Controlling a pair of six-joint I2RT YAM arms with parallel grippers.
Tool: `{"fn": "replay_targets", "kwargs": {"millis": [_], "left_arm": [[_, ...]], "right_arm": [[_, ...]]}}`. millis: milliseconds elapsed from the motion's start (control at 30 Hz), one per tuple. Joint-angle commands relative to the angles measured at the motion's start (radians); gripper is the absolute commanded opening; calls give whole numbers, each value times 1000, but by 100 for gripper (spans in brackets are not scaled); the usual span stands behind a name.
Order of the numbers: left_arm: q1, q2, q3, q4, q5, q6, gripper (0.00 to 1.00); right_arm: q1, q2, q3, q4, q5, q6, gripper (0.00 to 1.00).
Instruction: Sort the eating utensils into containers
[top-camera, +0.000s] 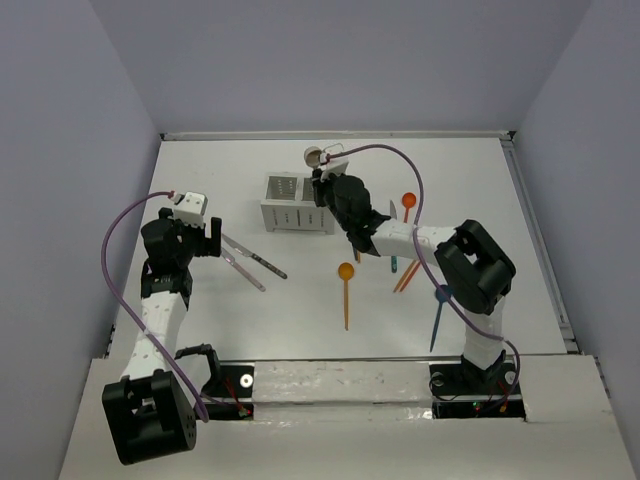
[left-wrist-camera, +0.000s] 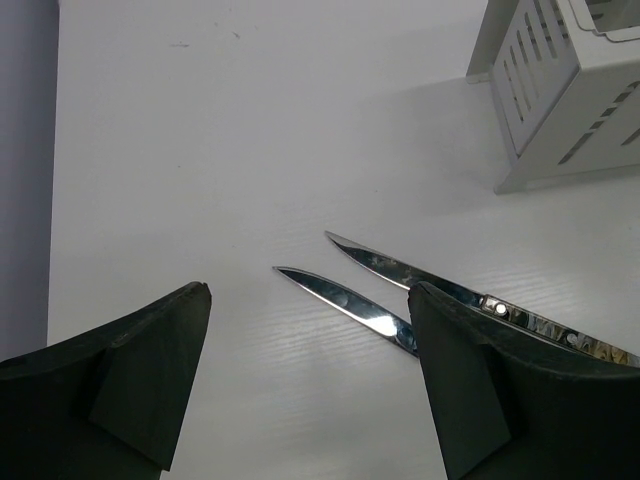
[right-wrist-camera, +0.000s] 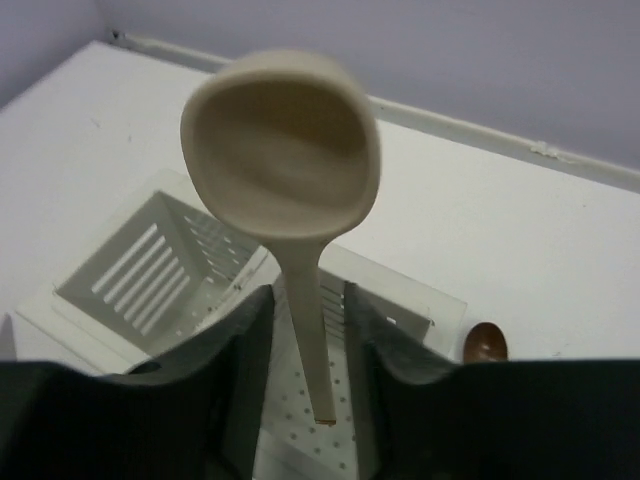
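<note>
Right wrist view: right gripper (right-wrist-camera: 310, 340) clamped on the handle of a cream spoon (right-wrist-camera: 285, 150), pinching low on the stem, bowl up and handle end pointing down. Straight below, a white caddy (right-wrist-camera: 130, 270) with two square compartments; handle tip over the dotted floor of the nearer one, the other compartment off to the left in this view. Tip above or below the rim: cannot tell. Looks like the drop-in step. Long axis near upright and lined up with the opening, so probably needs only a short descent and a release, with care to keep the handle off the divider.

Top external view: left gripper (top-camera: 205, 240) spread wide and empty, low over the table (top-camera: 250, 330), just beside two knives (top-camera: 250, 265). Side by side, nearly parallel, blade tips toward the left gripper, handles running away toward the middle of the table. Much nearer the left arm than the right. Likely calls for a wrist turn to set the fingers across the blades, not along them.

Farther out, on the right arm's side: an orange spoon (top-camera: 346, 290), a second orange spoon (top-camera: 408, 205) and a blue utensil (top-camera: 438, 315), loose on the table, apart from the caddy.
</note>
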Motion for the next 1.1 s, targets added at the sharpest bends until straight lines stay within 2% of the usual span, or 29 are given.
{"fn": "replay_targets", "kwargs": {"millis": [0, 67, 167, 367, 467, 533, 567, 600, 700, 767, 867, 1067], "left_arm": [[5, -14, -9, 49, 7, -5, 93], [5, -18, -9, 49, 3, -4, 93], [5, -20, -10, 49, 5, -4, 93], [5, -21, -10, 49, 8, -1, 93], [5, -24, -10, 49, 8, -1, 93], [5, -24, -12, 50, 10, 1, 93], [5, -23, -12, 50, 10, -1, 93], [5, -21, -12, 53, 8, -1, 93], [6, -23, -12, 56, 5, -4, 93], [5, -30, -16, 58, 3, -4, 93], [5, -52, -25, 62, 10, -4, 93], [5, -86, -39, 67, 16, -4, 94]], "right_arm": [[5, -18, 25, -47, -34, 12, 47], [5, -44, 37, -94, -42, 30, 54], [5, -99, 28, -130, -26, 61, 55], [5, -348, -7, -261, 29, 75, 58], [-39, -448, 26, -459, 58, 73, 57], [-102, -472, 74, -681, -14, 127, 57], [-143, -472, 74, -756, -48, 148, 57], [-243, -469, 89, -868, -137, 188, 57], [-402, -423, 68, -987, -242, 240, 58], [-443, -388, 51, -1004, -264, 246, 60], [-490, -251, 60, -1013, -279, 271, 59], [-500, -61, 141, -1058, -201, 277, 56]]}}
